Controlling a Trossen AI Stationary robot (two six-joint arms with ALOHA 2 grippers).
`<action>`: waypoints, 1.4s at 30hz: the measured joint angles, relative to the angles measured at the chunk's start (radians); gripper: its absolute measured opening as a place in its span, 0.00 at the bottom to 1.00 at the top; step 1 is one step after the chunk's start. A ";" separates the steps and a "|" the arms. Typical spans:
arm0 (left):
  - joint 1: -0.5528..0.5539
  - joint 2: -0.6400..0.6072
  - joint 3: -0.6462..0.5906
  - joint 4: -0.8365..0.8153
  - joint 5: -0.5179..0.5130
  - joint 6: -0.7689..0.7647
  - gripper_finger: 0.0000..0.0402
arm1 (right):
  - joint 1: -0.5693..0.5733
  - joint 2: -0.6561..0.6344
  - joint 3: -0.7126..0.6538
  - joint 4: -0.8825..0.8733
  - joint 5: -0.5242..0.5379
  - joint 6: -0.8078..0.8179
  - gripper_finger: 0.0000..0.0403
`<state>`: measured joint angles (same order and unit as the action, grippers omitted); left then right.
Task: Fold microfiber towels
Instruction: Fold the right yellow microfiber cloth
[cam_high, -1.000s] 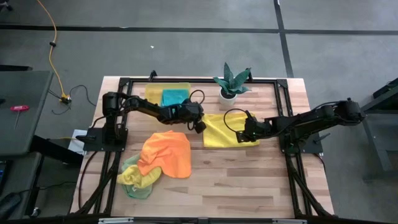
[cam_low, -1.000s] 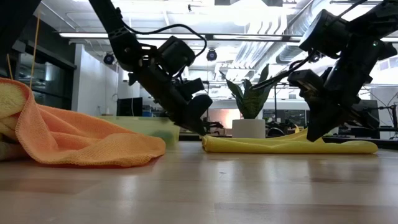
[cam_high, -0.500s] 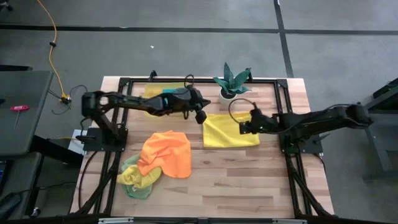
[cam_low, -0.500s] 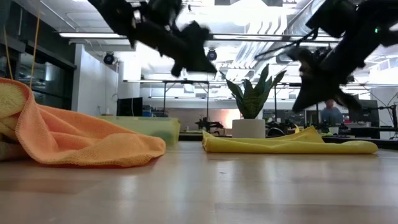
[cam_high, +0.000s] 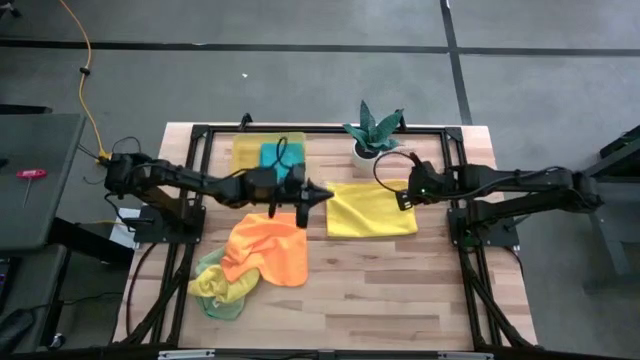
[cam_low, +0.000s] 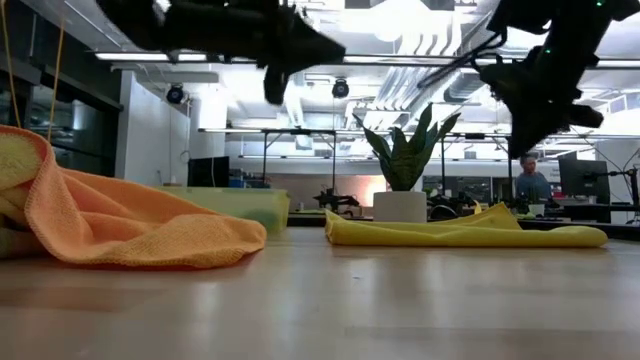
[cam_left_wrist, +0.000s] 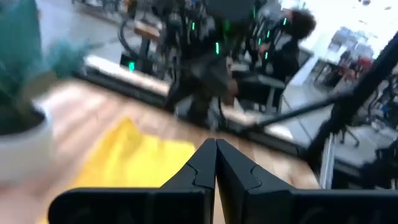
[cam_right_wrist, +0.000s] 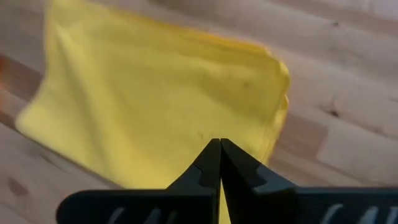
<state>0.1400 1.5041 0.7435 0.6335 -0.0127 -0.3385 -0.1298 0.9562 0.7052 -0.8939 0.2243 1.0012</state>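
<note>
Wooden surface (cam_high: 400, 290): I judge the yellow towel (cam_high: 371, 208) folded beside the plant (cam_high: 372, 130); orange pile (cam_high: 268, 247) remains. Left claw (cam_high: 322, 193) and right claw (cam_high: 404, 199) hover closed, empty.

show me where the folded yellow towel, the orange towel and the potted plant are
folded yellow towel (cam_high: 370, 209), high view, middle of its flat top face
orange towel (cam_high: 268, 248), high view, centre of the crumpled cloth
potted plant (cam_high: 372, 130), high view, middle of its green leaves above the white pot

5 towels: 2 yellow (cam_high: 371, 208) (cam_high: 205, 285), 1 orange (cam_high: 268, 248), 1 teal (cam_high: 281, 156), 1 green (cam_high: 225, 305); 1 plant (cam_high: 371, 130).
</note>
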 joint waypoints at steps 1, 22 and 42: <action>-0.019 0.002 -0.012 -0.005 -0.008 0.000 0.00 | 0.003 0.006 0.000 -0.005 -0.011 0.000 0.00; -0.087 0.010 -0.030 -0.064 -0.052 0.000 0.00 | 0.021 0.015 0.000 -0.039 -0.102 -0.012 0.37; -0.087 0.010 -0.030 -0.095 -0.055 0.080 0.00 | 0.022 0.015 0.000 0.044 -0.130 -0.243 0.41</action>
<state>0.0527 1.5143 0.7139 0.5385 -0.0681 -0.2584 -0.1081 0.9714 0.7052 -0.8497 0.0944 0.7586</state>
